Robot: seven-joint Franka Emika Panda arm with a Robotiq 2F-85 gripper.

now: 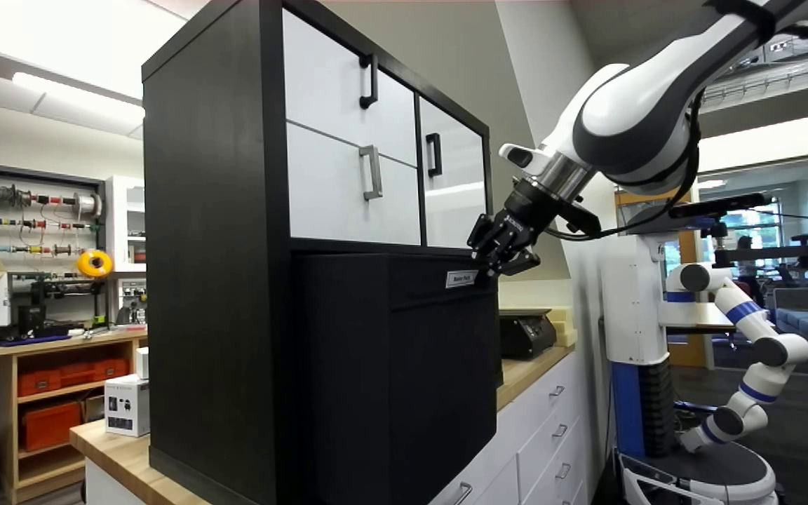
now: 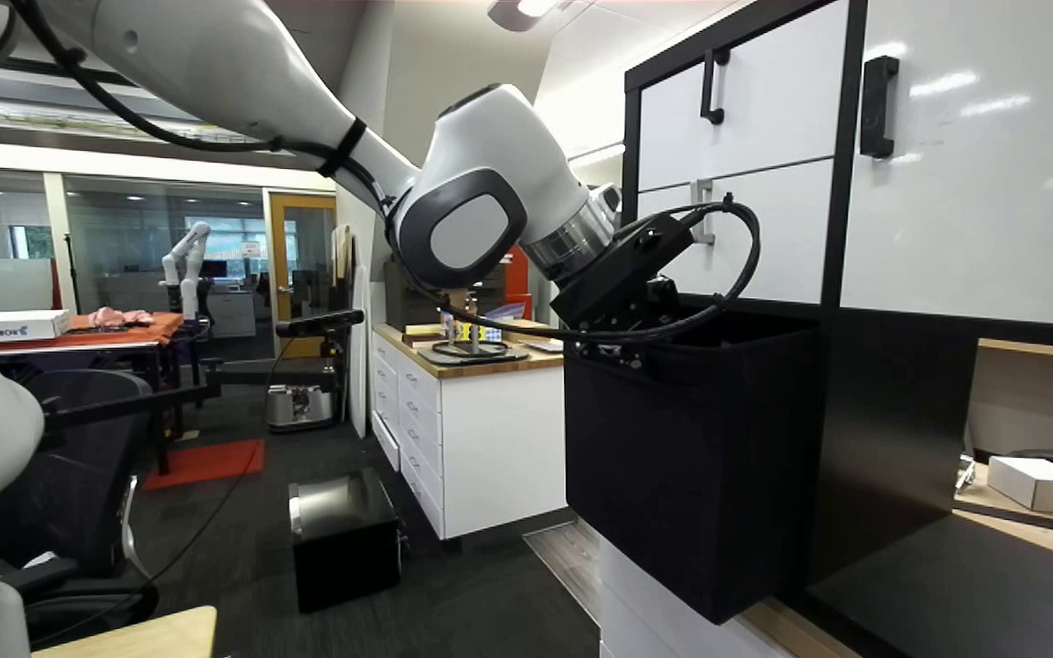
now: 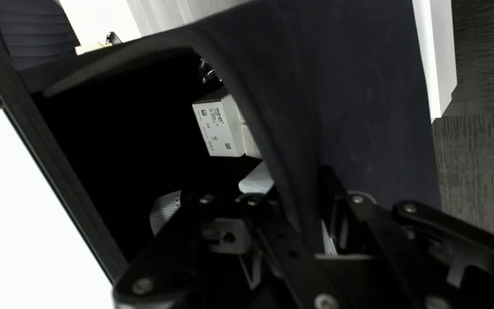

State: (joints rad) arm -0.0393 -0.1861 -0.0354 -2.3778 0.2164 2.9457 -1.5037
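Observation:
My gripper (image 3: pixel 292 201) is shut on the front wall of a black fabric bin (image 3: pixel 367 86), with the cloth running between its fingers in the wrist view. In both exterior views this bin (image 1: pixel 439 372) juts out of a dark cabinet (image 1: pixel 207 245), its front carrying a small white label (image 1: pixel 461 278). From above, the gripper (image 2: pixel 613 352) angles down onto the rim. The bin's top is uncovered. Inside it, a printed white box (image 3: pixel 217 128) and a pale object (image 3: pixel 257 180) show; the deeper parts are too dark to make out.
Above the bin are white doors (image 1: pixel 351 182) with protruding handles (image 1: pixel 371 172). The cabinet stands on a wooden counter (image 1: pixel 116 449), near a black device (image 1: pixel 527 333). A cable (image 2: pixel 737 311) loops beside the wrist. Another robot (image 1: pixel 734 379) and a black box (image 2: pixel 344 539) stand on the floor.

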